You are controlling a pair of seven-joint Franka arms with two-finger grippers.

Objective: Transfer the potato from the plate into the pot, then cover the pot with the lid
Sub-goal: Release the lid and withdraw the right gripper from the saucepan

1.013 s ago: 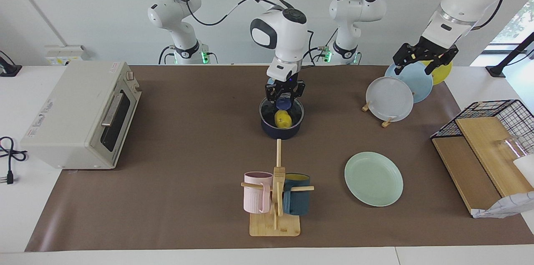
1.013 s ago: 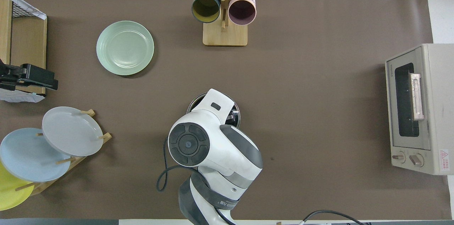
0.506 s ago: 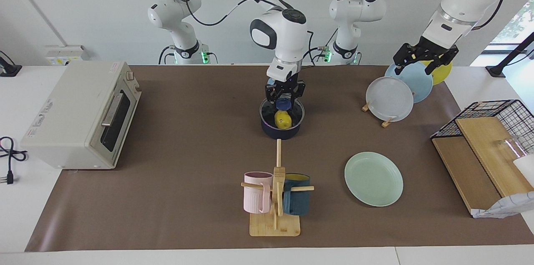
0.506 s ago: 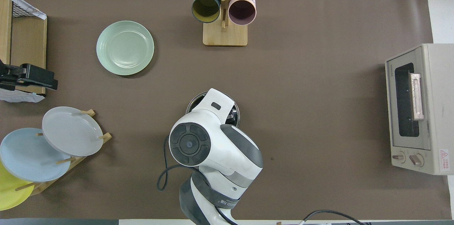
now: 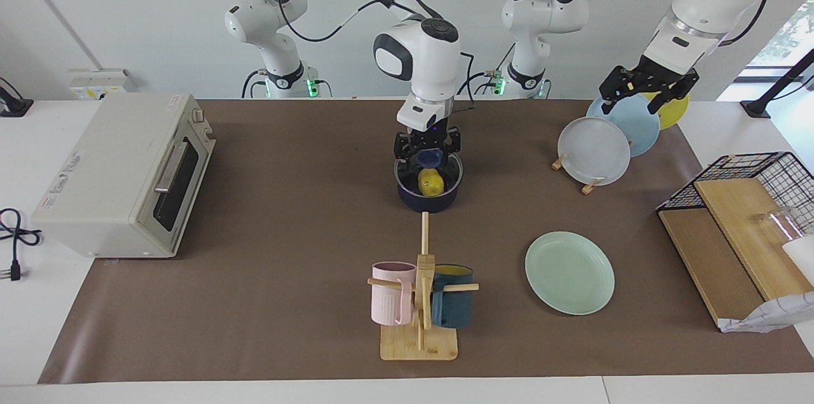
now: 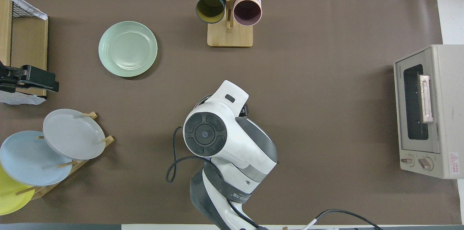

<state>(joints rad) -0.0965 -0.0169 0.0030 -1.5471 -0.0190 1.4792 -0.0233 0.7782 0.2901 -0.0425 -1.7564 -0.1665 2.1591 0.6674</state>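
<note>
potato (image 5: 431, 183) sits in the pot (image 5: 428, 198), lid (image 5: 429, 165) on top. plate (image 5: 570, 272) is farther from the robots, toward the left arm's end of the worktop (image 5: 286, 213).

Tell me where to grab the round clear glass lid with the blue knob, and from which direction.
Grip the blue knob at the centre of the lid, coming straight down. The lid lies flat on the dark navy pot, so only the knob stands proud. The right gripper hangs over it; the left gripper waits over the upright plates.
</note>
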